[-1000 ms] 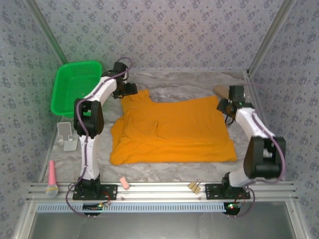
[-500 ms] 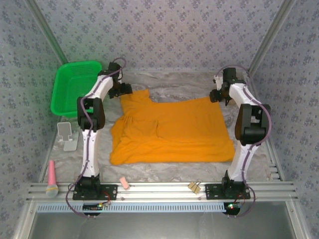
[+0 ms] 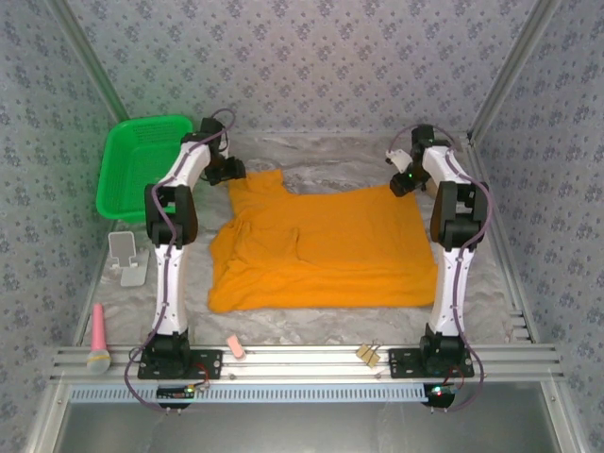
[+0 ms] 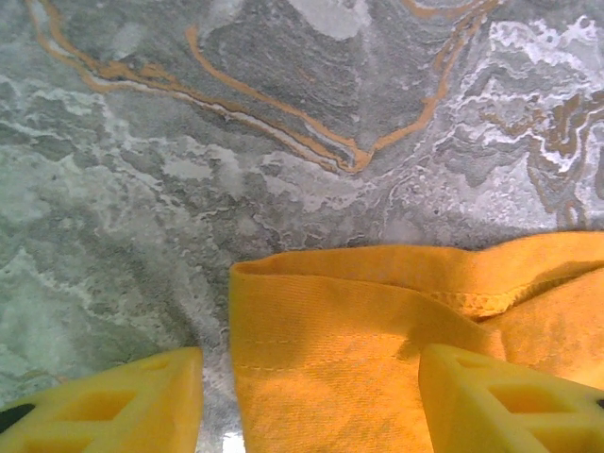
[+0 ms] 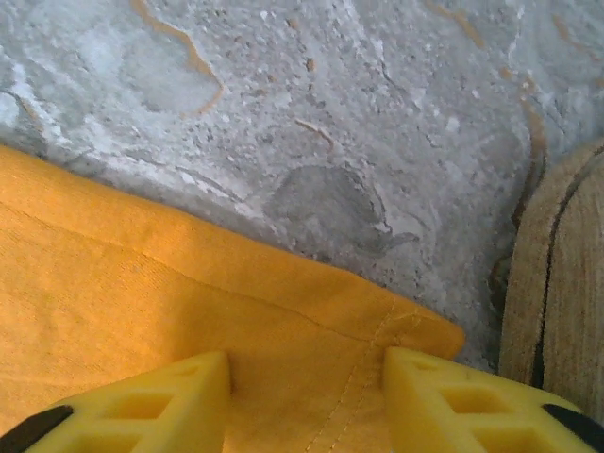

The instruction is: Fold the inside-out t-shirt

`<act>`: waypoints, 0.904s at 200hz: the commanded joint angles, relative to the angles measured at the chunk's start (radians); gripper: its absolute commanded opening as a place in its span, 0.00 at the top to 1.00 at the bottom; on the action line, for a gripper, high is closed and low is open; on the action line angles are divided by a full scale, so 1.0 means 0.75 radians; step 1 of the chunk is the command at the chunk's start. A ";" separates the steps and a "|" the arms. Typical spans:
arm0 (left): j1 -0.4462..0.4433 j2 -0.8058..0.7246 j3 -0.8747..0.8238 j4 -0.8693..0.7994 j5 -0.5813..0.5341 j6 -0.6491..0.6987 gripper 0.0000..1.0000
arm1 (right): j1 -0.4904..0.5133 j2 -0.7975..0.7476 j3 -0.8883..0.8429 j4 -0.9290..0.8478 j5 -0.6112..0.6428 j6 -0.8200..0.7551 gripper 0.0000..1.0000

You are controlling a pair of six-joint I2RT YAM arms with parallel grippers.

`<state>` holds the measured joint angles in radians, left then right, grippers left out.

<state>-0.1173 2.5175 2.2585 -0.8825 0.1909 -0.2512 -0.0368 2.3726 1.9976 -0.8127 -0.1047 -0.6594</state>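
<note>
Green basket (image 3: pixel 142 165) at 10 o'clock, phone stand (image 3: pixel 127 257) and pink mic (image 3: pixel 98 335) toward 8. T-shirt (image 3: pixel 321 250) flat mid-table. Left gripper (image 3: pixel 234 173) on its 11 o'clock corner, jaws wide, straddling cloth. Right gripper (image 3: pixel 402 186) on its 1 o'clock corner, likewise; brown woven piece (image 5: pixel 557 311) just beside.

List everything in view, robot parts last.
Orange-yellow cotton t-shirt: one, orange-yellow, table centre.
Green plastic basket: one, green, far left.
White plastic stand: one, white, left edge.
Pink microphone-shaped toy: one, pink, near-left rail.
Small pink block: one, pink, near rail.
Gold metal binder clips: seemingly two, gold, near rail.
Tan woven object: one, tan, beside shirt's far-right corner.
Grey marbled table: one, grey, underneath.
Left arm, right arm: two, white-black, yellow jaws open astride shirt's far corners.
</note>
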 commanded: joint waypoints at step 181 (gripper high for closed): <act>-0.111 -0.605 -0.534 0.471 0.387 0.630 1.00 | -0.013 -0.579 -0.927 1.066 0.011 -0.251 0.98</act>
<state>-0.1841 2.1609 1.9602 -0.5716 0.4129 0.0433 -0.0334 1.9873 1.3403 -0.0650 -0.1249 -0.8215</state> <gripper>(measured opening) 0.048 0.052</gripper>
